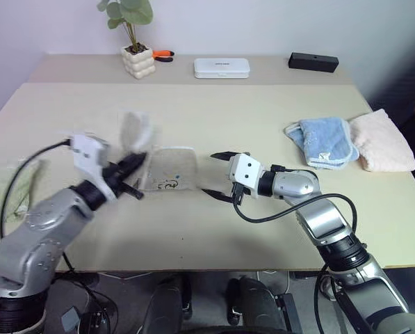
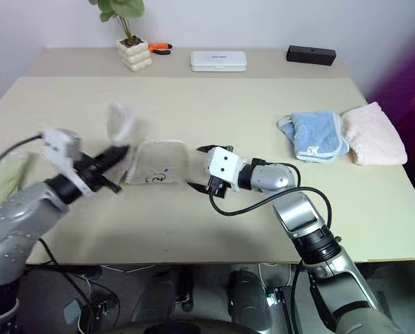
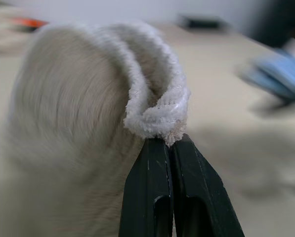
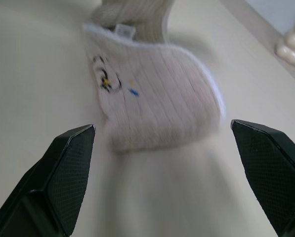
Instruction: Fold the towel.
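The beige towel (image 1: pixel 172 168) lies on the table's middle, its dark embroidered motif (image 4: pixel 106 81) and small white tag (image 4: pixel 123 30) facing up. My left gripper (image 1: pixel 139 161) is shut on the towel's left edge trim (image 3: pixel 159 116) and holds that part raised off the table, where it curls over the black fingers (image 3: pixel 147 192). My right gripper (image 1: pixel 210 174) is open just right of the towel, near the tabletop. Its two fingertips (image 4: pixel 75 148) are just off the towel's right edge without touching it.
A light blue towel (image 1: pixel 323 140) and a folded cream one (image 1: pixel 381 141) lie at the right edge. A pale green cloth (image 2: pixel 2 179) sits at the far left. Along the back stand a potted plant (image 1: pixel 138 61), an orange tool (image 1: pixel 163 55), a white case (image 1: pixel 222 67) and a black box (image 1: pixel 313 62).
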Controlling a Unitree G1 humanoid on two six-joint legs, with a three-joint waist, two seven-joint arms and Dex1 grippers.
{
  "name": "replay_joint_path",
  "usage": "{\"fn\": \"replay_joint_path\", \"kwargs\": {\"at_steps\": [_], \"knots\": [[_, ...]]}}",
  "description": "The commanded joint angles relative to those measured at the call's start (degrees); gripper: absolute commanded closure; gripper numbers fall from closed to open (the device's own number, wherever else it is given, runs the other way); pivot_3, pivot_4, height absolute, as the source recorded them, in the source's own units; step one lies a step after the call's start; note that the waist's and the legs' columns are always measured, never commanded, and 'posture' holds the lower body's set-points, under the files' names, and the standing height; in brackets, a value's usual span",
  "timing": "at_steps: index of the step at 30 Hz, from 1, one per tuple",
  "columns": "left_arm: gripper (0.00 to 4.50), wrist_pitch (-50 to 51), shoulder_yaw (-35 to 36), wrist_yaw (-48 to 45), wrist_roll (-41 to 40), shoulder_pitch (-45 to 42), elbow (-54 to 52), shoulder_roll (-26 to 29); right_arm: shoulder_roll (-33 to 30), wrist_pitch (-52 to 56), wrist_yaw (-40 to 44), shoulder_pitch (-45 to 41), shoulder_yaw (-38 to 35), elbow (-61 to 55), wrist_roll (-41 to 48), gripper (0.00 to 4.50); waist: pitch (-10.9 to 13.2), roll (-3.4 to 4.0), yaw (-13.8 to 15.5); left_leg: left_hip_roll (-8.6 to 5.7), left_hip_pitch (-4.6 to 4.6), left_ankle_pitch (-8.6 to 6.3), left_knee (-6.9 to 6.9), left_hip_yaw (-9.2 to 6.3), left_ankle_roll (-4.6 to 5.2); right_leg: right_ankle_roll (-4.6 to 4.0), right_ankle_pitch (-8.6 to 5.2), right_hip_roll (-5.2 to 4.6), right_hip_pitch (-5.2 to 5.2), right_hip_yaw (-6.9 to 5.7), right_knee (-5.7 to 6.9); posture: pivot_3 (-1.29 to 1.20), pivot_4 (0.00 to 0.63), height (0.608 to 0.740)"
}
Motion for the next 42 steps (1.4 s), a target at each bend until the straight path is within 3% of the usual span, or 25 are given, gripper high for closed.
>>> {"fn": "replay_joint_path", "kwargs": {"at_steps": [1,7,11,15,16,18,21,25,26,30,33,38,42], "knots": [[4.47,-3.0,-7.9,-5.8,8.3,-2.3,2.3,1.9,-0.2,-1.2,-0.4,0.1,-0.5,-0.7,-0.6,0.00,0.0,0.00,0.2,0.01,0.02,0.03,-0.06,-0.01,-0.05,0.00,0.00,0.03,-0.02,0.00,0.01,0.00,0.150,0.740],[4.47,-4.6,-10.9,-8.6,13.3,-5.5,8.3,-0.9,-0.7,-0.6,-1.1,1.2,-1.3,-1.9,-1.2,0.00,0.0,0.00,0.2,0.03,0.02,0.06,-0.12,-0.01,-0.07,0.00,0.00,0.05,-0.05,-0.01,0.00,0.00,0.150,0.740],[3.16,-3.6,-9.5,-10.0,12.8,-4.7,8.1,-1.9,-1.3,-0.3,-1.8,1.3,-1.7,-1.8,-2.2,0.00,0.0,0.00,0.3,0.02,0.01,0.06,-0.12,-0.01,-0.06,0.01,-0.01,0.02,-0.04,-0.01,0.00,0.00,0.150,0.740],[1.15,-1.2,-2.8,-10.1,8.5,-2.7,6.1,-1.7,-1.4,0.6,-2.0,0.2,-3.5,-1.0,-1.0,0.00,0.0,0.00,0.1,0.03,0.02,0.06,-0.11,-0.02,-0.06,0.01,-0.01,0.02,-0.05,-0.01,0.02,0.00,0.150,0.740],[1.15,0.0,1.1,-10.0,5.4,-1.8,5.2,-1.6,-1.4,1.2,-1.8,-0.6,-4.5,-0.6,0.0,0.00,0.0,0.00,0.0,0.04,0.02,0.06,-0.11,-0.02,-0.06,0.01,-0.01,0.02,-0.05,-0.01,0.02,0.00,0.150,0.740],[1.09,1.1,8.0,-9.5,-0.1,-0.7,3.8,-2.1,-1.0,2.5,-1.6,-2.1,-6.3,0.1,1.8,0.51,0.0,0.00,-0.1,0.05,0.02,0.06,-0.10,-0.03,-0.06,0.01,0.00,0.01,-0.05,0.00,0.03,0.00,0.150,0.740],[2.13,1.3,14.3,-7.0,-2.8,-0.6,4.1,-2.8,0.4,4.8,-0.9,-3.8,-7.7,-0.3,4.9,1.87,0.0,-0.01,0.2,0.04,0.03,0.06,-0.08,-0.08,-0.06,0.00,0.00,-0.01,-0.01,-0.02,0.03,0.00,0.150,0.740],[4.20,-0.4,12.5,-4.2,5.0,-1.1,5.7,-1.0,5.9,10.6,-1.1,-6.5,-7.1,-2.0,10.0,4.00,0.0,-0.01,0.2,0.02,0.03,0.06,-0.08,-0.08,-0.05,0.01,0.00,0.00,0.02,-0.05,0.03,0.00,0.150,0.740],[4.50,-1.2,11.1,-3.6,7.0,-1.5,6.4,-1.1,7.2,11.6,-1.3,-6.9,-6.3,-1.9,10.4,4.44,0.0,-0.01,0.2,0.01,0.03,0.06,-0.09,-0.08,-0.05,0.01,0.00,0.00,0.02,-0.05,0.03,0.00,0.150,0.740],[4.50,-3.9,2.5,-1.7,16.7,-4.0,12.0,-2.6,14.5,14.5,-4.6,-9.9,-0.9,4.6,7.6,4.44,0.0,0.00,0.2,0.00,0.03,0.06,-0.09,-0.05,-0.05,0.01,0.00,0.02,0.01,-0.05,0.04,0.00,0.150,0.740],[4.50,-4.9,0.1,-1.6,18.2,-5.7,15.5,-5.8,17.6,13.5,-6.7,-11.2,1.4,11.4,4.9,4.44,0.0,-0.02,0.1,0.02,0.02,0.06,-0.10,-0.05,-0.06,0.00,0.00,0.04,-0.03,-0.05,0.07,0.00,0.150,0.740],[4.50,-7.9,-3.2,-2.6,23.2,-4.5,21.0,-7.3,18.6,11.9,-9.6,-10.3,4.7,19.7,0.0,4.44,0.0,-0.03,0.1,0.00,-0.01,0.07,-0.09,-0.01,-0.05,0.01,0.00,0.02,-0.03,-0.04,0.03,0.00,0.150,0.740],[4.50,-9.5,-2.6,-3.4,23.6,-3.2,20.8,-8.2,18.4,10.3,-10.8,-8.8,3.6,18.9,-0.8,4.44,0.0,-0.01,0.0,0.03,0.01,0.07,-0.10,0.00,-0.07,0.01,0.00,0.03,-0.05,-0.02,0.07,0.00,0.150,0.740]]}}
